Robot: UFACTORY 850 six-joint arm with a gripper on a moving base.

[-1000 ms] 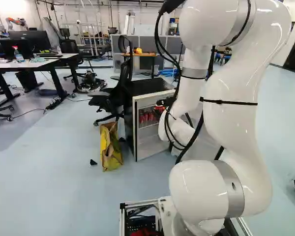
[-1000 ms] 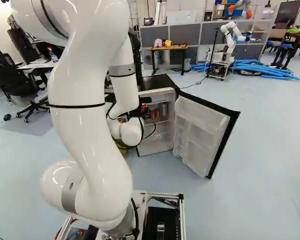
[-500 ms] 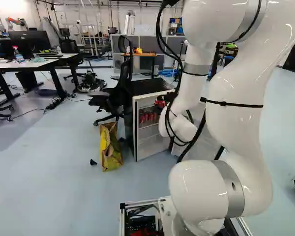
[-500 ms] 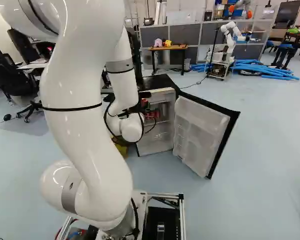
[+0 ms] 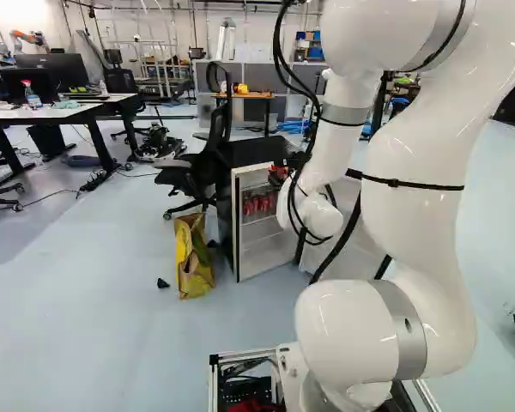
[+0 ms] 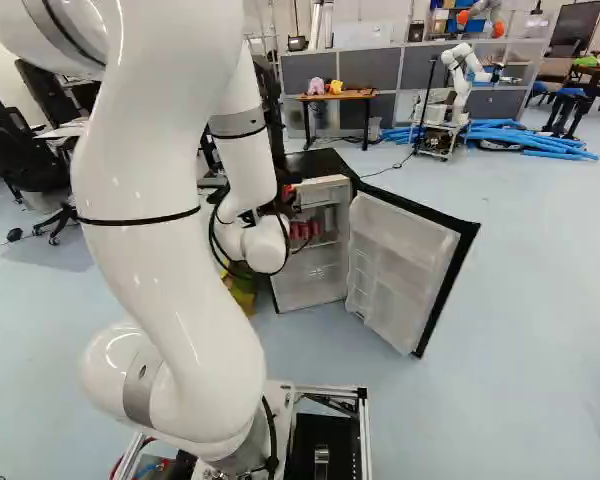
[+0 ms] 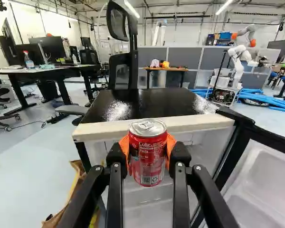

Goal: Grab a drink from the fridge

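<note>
My gripper (image 5: 279, 175), partly hidden by the arm and cables in the left base view, is at the front of the fridge (image 5: 266, 251), near the height of its top. In the wrist view the gripper (image 7: 148, 151) is shut on a red drink can (image 7: 147, 159), with an orange pad on either side. The can is upright, before the fridge's front top edge (image 7: 194, 123). More red cans (image 5: 257, 205) stand on a shelf inside. The fridge door (image 6: 402, 268) hangs wide open at its right side.
A yellow bag (image 5: 192, 257) stands on the floor by the fridge's left side, with a black office chair (image 5: 208, 163) behind it. Desks (image 5: 47, 112) are at the far left. Another robot (image 6: 461, 85) stands beyond the fridge, near blue tubes (image 6: 525, 137).
The arm has drawn back, and the gripper has risen from the fridge's shelf level to about its top, with the can in it. The base and the door have not moved.
</note>
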